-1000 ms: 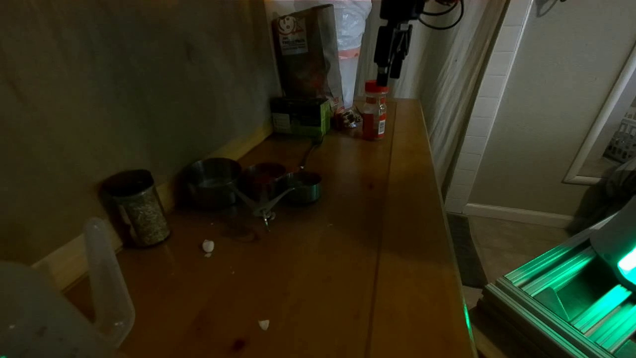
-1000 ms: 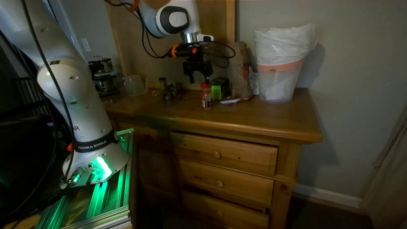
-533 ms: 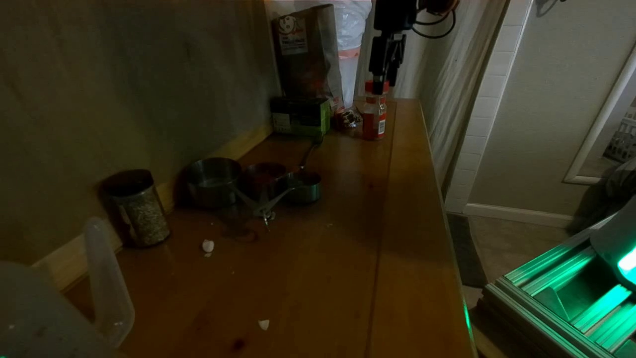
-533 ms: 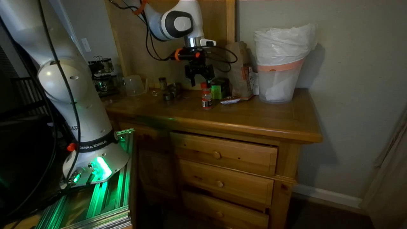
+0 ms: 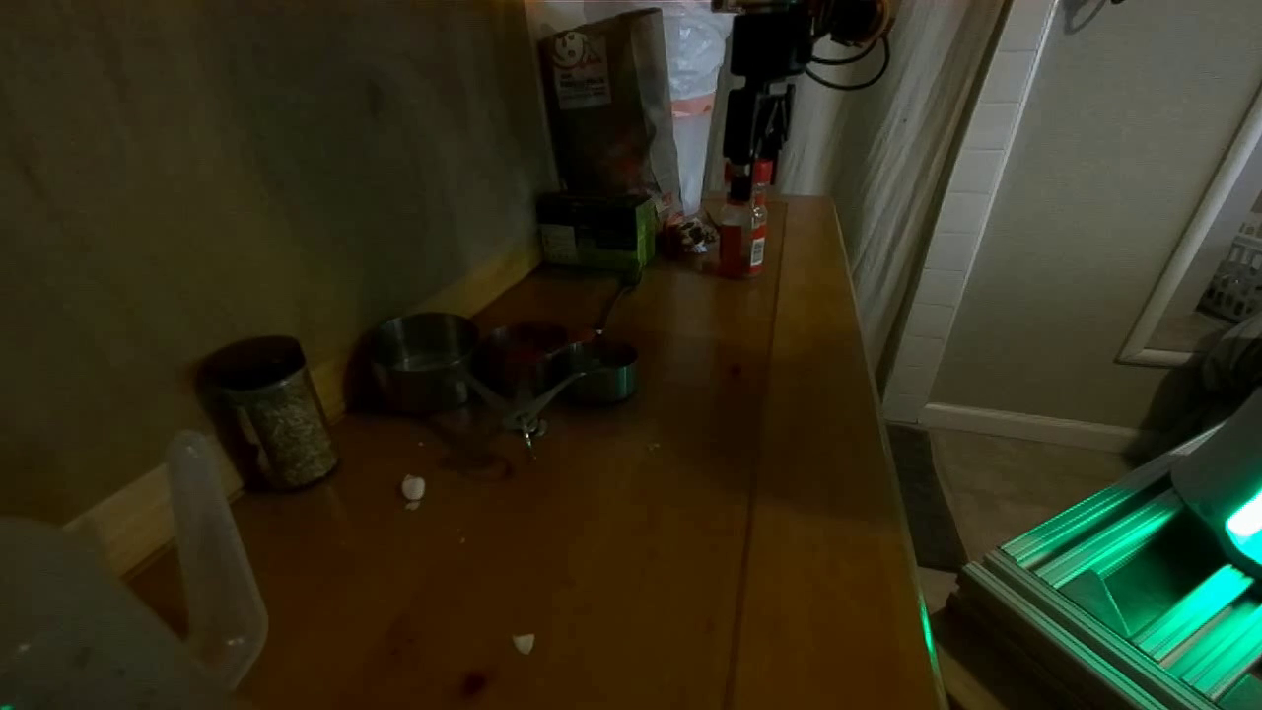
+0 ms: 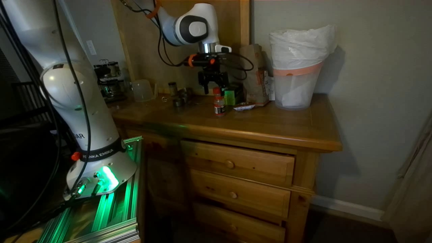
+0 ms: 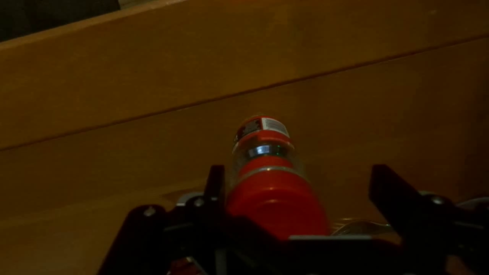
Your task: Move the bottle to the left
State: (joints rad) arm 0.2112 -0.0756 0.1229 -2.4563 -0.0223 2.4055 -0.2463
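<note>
Bottle with a red cap and a clear, red-labelled body (image 7: 269,172): it stands upright on the honey-brown wooden chest of drawers (image 6: 280,123), just under the black two-fingered gripper (image 7: 298,170). The gripper's jaws stand wide apart, free of any grip. In the wrist view the cap shows between them, just beside one finger (image 7: 216,187), where contact cannot be told, and well apart from the opposite one. Above is the white jointed robot arm (image 6: 206,23). Near the bottle lies a small crinkled shiny packet (image 6: 244,107), and close to that sits a black-and-green box (image 6: 230,97). Just behind the box in an exterior view stands a tall brown paper bag (image 5: 616,128); beside the bag is a translucent bin with an orange band (image 6: 293,92), lined with a white plastic bag (image 6: 300,47). Well apart from the bottle are round metal measuring cups (image 5: 424,370), a clear jar with a dark lid (image 5: 286,424), small white fragments (image 5: 413,487) and a translucent white plastic jug (image 5: 84,631).
</note>
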